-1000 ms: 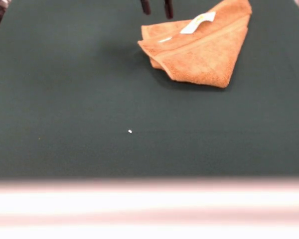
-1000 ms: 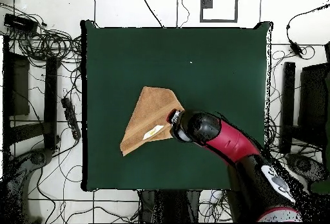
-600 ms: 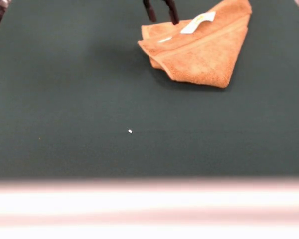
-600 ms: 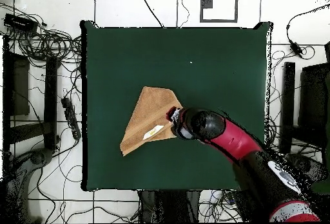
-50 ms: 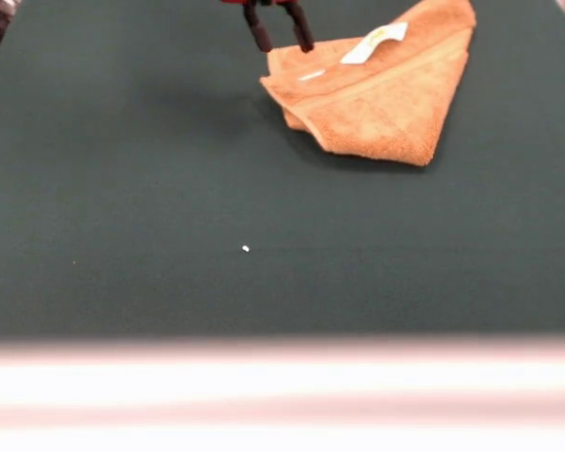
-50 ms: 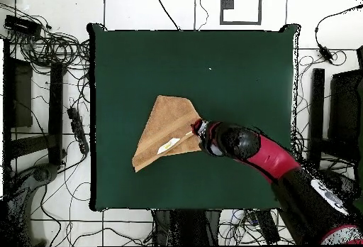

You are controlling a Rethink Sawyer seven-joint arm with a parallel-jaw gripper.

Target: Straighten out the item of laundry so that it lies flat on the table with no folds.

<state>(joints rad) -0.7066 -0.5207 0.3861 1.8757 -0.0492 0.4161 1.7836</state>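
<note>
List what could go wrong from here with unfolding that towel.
1. The open gripper hangs beside the folded towel's corner, off the cloth; closing there may catch only the green table cover.
2. Several layers stack at that corner, so a pinch could take them all and drag the towel without unfolding it.
3. The towel lies a little left of the table's middle in the overhead view; a long pull that way might slide it off.

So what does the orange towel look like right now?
The towel is orange-tan and fuzzy like terry cloth. It lies folded into a rough triangle on the green table, with layers stacked along one edge. A small white label shows on top. The pincer hangs open beside its corner, not gripping it.
</note>
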